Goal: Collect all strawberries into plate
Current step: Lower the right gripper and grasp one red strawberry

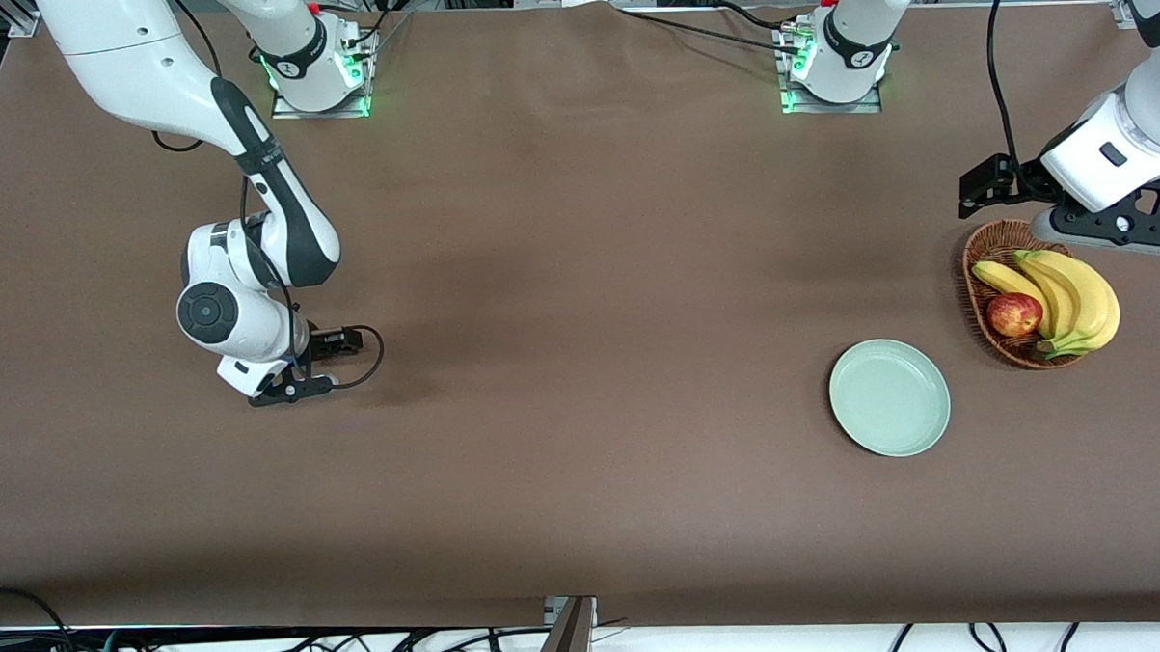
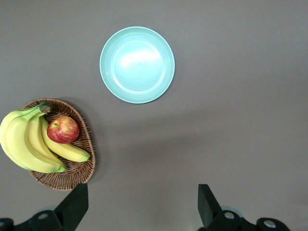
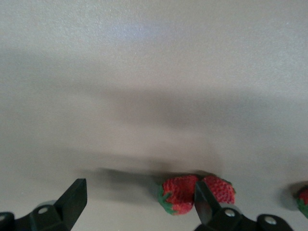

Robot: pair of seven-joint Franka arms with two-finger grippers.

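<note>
Right claw (image 3: 139,199) low over worktop (image 1: 578,268) at right arm's end, fingers apart, strawberries (image 3: 178,195) just beside one finger, untouched; left claw (image 2: 142,204) spread wide, empty, above basket (image 1: 985,254); plate (image 1: 889,397) bare, near basket, nearer the front camera.

Both arms are glossy white with rounded shells and black bands at the joints. The right arm (image 1: 247,183) carries a long black panel along its forearm and a round grey disc cap on its wrist joint. Thin black cables loop beside it and trail from its black gripper (image 1: 293,386). Each base sits on a square metal plate and glows green along its lower ring, with a small red part near the top. The left arm (image 1: 1114,153) has a white wrist block with a dark slot, a black camera bracket, and a grey-black gripper (image 1: 1112,228) showing pale screws.
</note>
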